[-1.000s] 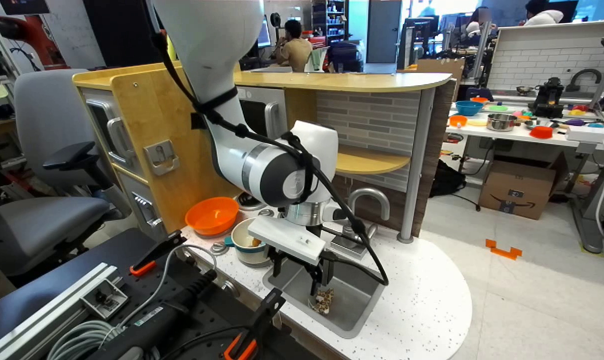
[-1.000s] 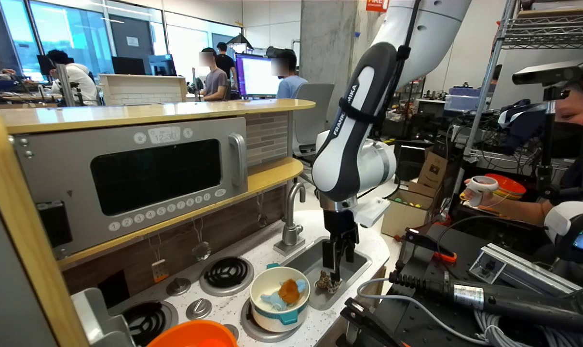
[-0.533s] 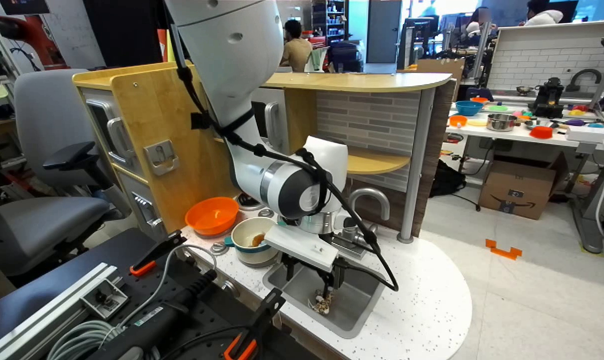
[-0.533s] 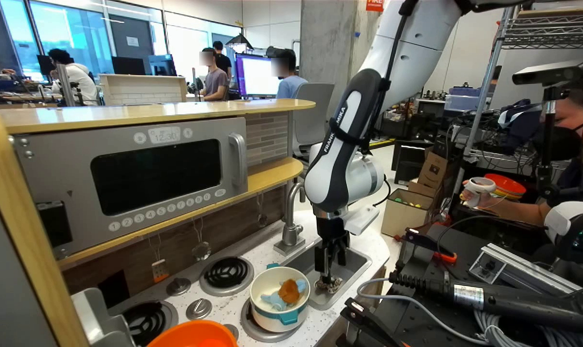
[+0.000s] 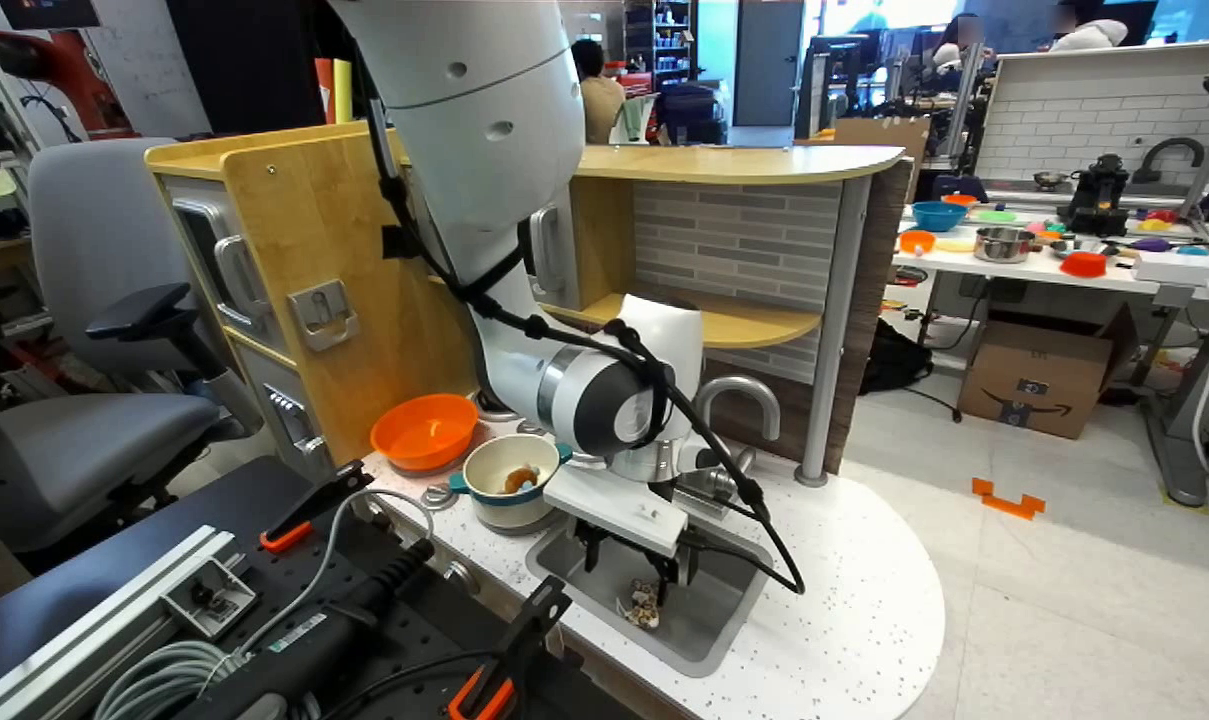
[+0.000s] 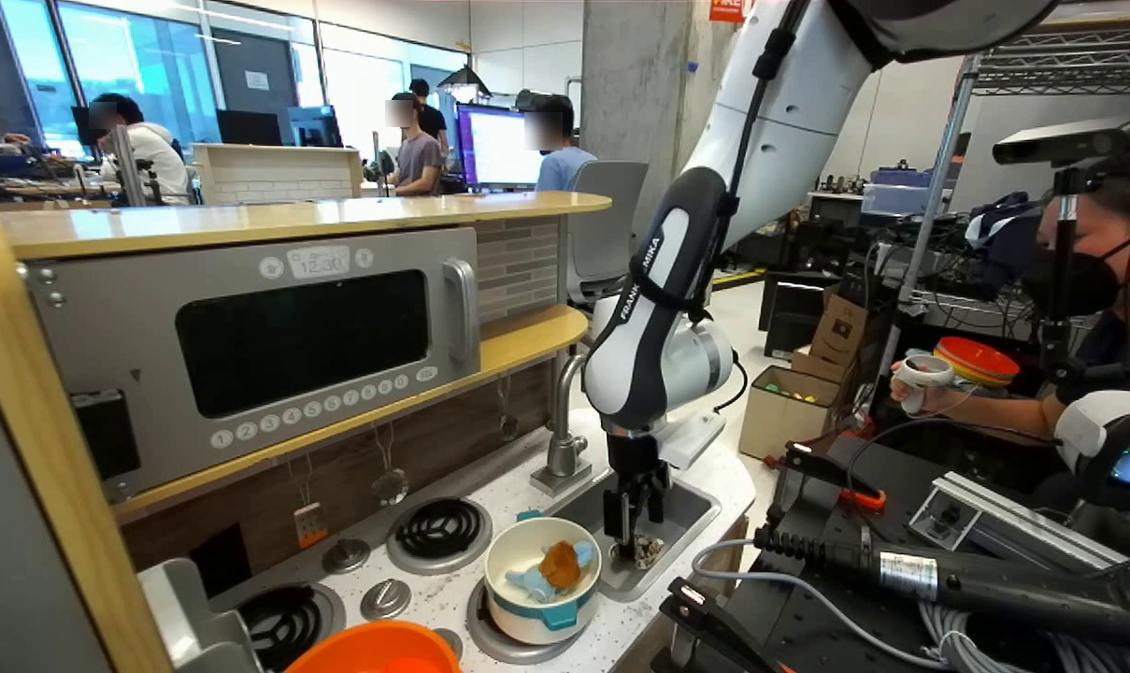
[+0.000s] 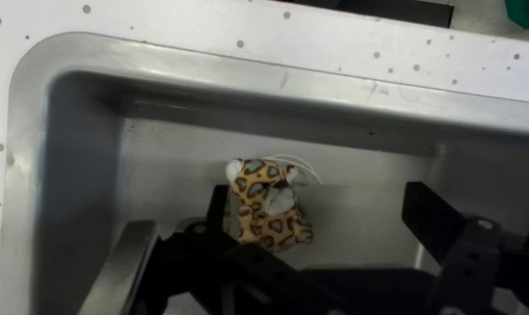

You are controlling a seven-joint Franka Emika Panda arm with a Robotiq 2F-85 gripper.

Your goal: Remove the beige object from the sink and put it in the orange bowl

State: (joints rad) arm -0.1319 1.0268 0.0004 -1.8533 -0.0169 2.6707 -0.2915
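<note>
A small beige leopard-print plush toy (image 7: 273,210) with white ears and a thin white string lies in the grey metal sink (image 7: 181,57). The toy also shows in both exterior views (image 5: 644,606) (image 6: 649,551), partly hidden by a finger in one of them. My gripper (image 7: 317,192) is open and reaches down into the sink, as both exterior views show (image 5: 629,577) (image 6: 640,535). The left finger in the wrist view is close beside the toy; the right finger is well apart from it. The orange bowl (image 5: 424,432) stands on the stove's far burner, also partly in view (image 6: 373,650).
A cream and teal pot (image 5: 509,485) holding a blue and a brown item stands between sink and bowl. A silver faucet (image 6: 565,435) rises behind the sink. A wooden shelf (image 6: 532,336) is above the counter. A black table with clamps and cables (image 5: 364,620) is in front.
My gripper has moved across the sink and lower, shifting right in an exterior view and left in another. It stays open. The toy stays in the sink, roughly in place.
</note>
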